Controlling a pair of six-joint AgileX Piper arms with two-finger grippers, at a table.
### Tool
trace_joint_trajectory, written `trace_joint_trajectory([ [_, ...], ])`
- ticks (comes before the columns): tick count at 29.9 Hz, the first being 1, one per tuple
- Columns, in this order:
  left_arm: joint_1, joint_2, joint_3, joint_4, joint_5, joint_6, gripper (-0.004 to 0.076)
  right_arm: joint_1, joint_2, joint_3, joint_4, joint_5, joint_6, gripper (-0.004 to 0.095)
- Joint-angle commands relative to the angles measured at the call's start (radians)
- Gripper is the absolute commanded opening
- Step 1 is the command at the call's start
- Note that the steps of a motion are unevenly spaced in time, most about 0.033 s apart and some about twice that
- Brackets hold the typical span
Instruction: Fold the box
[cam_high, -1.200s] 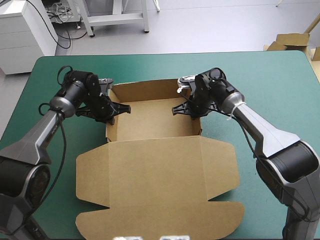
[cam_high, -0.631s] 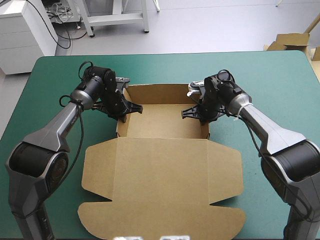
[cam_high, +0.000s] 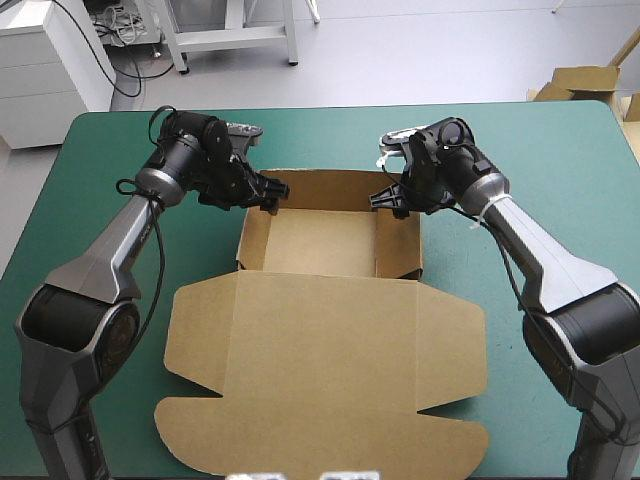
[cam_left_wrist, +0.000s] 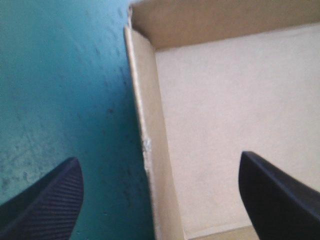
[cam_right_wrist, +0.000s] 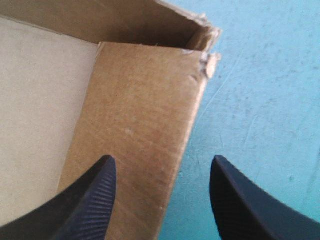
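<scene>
Box (cam_high: 320, 240) looked nearly done: tray walls up, lid (cam_high: 320, 370) flat; left gripper (cam_high: 268, 192) and right gripper (cam_high: 386, 199) gaped wide astride its side walls.

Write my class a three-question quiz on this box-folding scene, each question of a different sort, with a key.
1. True or false: the lid of the box lies flat on the table.
2. What stands between the fingers of the left claw?
A. a side wall of the box
B. the lid
C. only bare table
3. Fill the gap: the fingers of the right claw stand ____ (open or shut).

Key: 1 true; 2 A; 3 open.
</scene>
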Motion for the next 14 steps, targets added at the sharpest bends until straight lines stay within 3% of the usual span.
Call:
trace_joint_trajectory([
  [1,-0.005,-0.083,-0.096,-0.010,0.037,0.002,0.0602,-0.001,-0.090,-0.037,-0.055,-0.014,-0.008,0.0524],
  [4,-0.005,-0.106,-0.156,-0.010,0.037,0.004,0.0566,-0.001,-0.117,-0.037,-0.088,-0.014,-0.008,0.0524],
  [6,-0.005,-0.127,-0.191,-0.007,0.037,0.032,0.0480,-0.001,-0.131,-0.037,-0.093,-0.014,-0.008,0.0524],
  [8,-0.005,-0.154,-0.205,-0.006,0.037,0.055,0.0320,-0.001,-0.141,-0.037,-0.090,-0.014,-0.008,0.0524],
  [11,-0.005,-0.212,-0.182,-0.010,0.039,0.146,-0.0013,-0.001,-0.153,-0.037,-0.048,-0.014,-0.003,0.0519],
  [14,-0.005,-0.277,-0.149,-0.005,0.039,0.176,-0.0008,-0.001,-0.161,-0.037,-0.023,-0.014,-0.003,0.0517],
])
